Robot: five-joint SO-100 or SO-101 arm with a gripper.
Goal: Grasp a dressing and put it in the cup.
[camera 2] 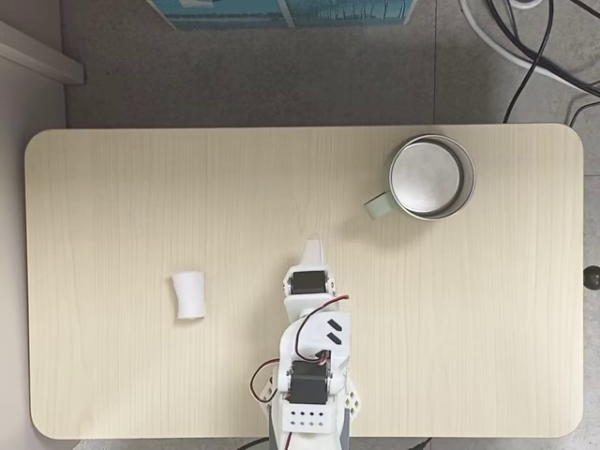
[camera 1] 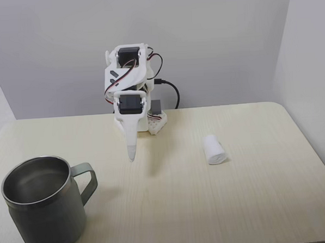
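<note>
Closed, empty white claw (camera 1: 131,153) hangs well apart from small white gauze dressing roll (camera 1: 214,149), lying rightward on its side in this fixed view.

One fixed camera stands low at the front edge of the bench (camera 1: 221,205), facing the arm (camera 1: 129,85) and the grey wall behind it, close enough that the cup (camera 1: 44,204) looms at 8 o'clock. The other fixed camera hangs directly overhead, taking in the whole bench (camera 2: 141,206) with the arm's base at 6 o'clock and the cup (camera 2: 427,176) near 1 o'clock. Both share arm, cup and benchtop.
</note>
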